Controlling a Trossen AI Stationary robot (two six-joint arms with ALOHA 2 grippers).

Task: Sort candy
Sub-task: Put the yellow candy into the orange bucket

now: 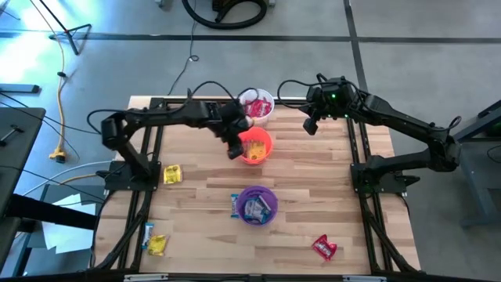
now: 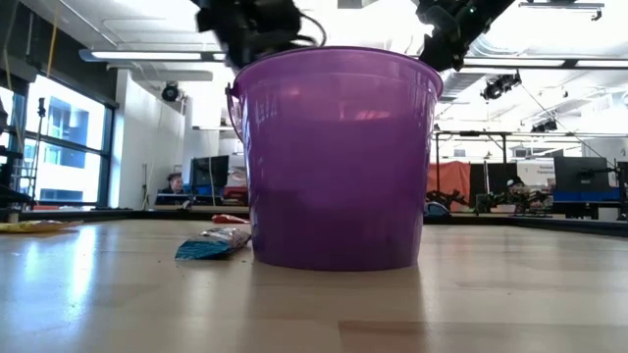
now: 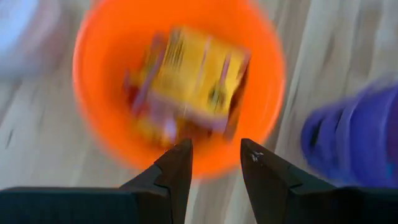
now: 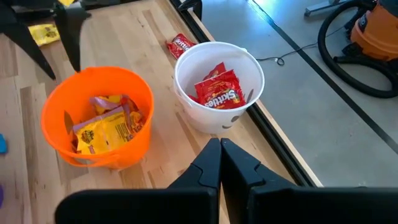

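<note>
My left gripper (image 1: 233,149) (image 3: 216,158) hangs open just above the orange cup (image 1: 255,147), at its left rim, with nothing between its fingers. Yellow candy (image 3: 189,81) lies inside the orange cup (image 4: 96,115). Behind it stands the white cup (image 1: 257,106) with red candy (image 4: 217,92) in it. The purple cup (image 1: 257,205) nearer the front holds blue-white candy. My right gripper (image 4: 219,149) (image 1: 311,125) waits shut in the air, right of the white cup.
Loose candy lies on the table: a yellow one (image 1: 171,174) at the left, a yellow and blue pair (image 1: 155,244) front left, a red one (image 1: 324,247) front right, a blue one (image 2: 211,243) beside the purple cup, a red one (image 4: 180,45) left of the white cup.
</note>
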